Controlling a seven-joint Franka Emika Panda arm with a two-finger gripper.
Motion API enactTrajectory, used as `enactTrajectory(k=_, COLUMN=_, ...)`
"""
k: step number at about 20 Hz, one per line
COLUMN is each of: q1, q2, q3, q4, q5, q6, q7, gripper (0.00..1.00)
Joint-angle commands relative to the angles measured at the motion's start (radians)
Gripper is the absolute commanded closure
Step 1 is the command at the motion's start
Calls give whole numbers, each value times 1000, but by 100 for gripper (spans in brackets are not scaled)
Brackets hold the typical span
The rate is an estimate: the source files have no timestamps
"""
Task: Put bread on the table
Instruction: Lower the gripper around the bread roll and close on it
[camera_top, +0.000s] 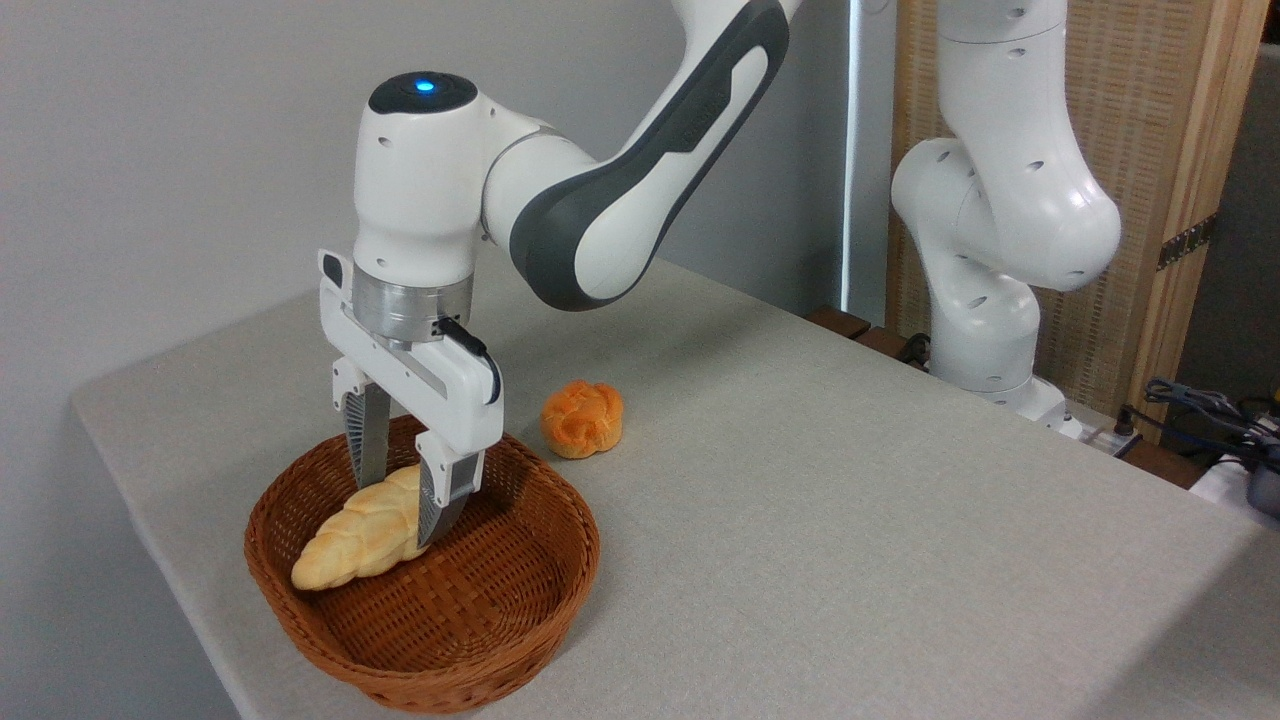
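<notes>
The bread (350, 542), a pale golden braided loaf, lies slanted inside the brown wicker basket (480, 640) at the front left of the table (800, 500). My gripper (400, 510) reaches down into the basket, open. Its two fingers stand on either side of the loaf's upper right end, one finger (366, 440) behind it and the other in front. I cannot tell whether the pads touch the loaf. The loaf's lower left end rests against the basket's inner wall.
A small round orange bun (582, 418) sits on the cloth just behind and to the right of the basket. The arm's white base (985, 330) stands at the table's back right edge, with cables (1200, 410) beyond it.
</notes>
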Motion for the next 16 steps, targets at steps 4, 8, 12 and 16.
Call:
enactTrajectory(k=4, q1=-3, q2=2, q3=0, q4=6, q5=53, q6=11, q7=-2, gripper=58)
enactTrajectory(k=8, q1=-3, q2=1, q3=-1, q4=6, q5=53, q6=8, q7=-2, gripper=65)
enactTrajectory(k=12, q1=-3, q2=-1, q3=-1, q4=6, q5=53, q6=8, q7=-5, gripper=63)
enactTrajectory(k=16, q1=-3, q2=-8, q3=-1, q4=9, q5=51, q6=8, q7=-6, gripper=63)
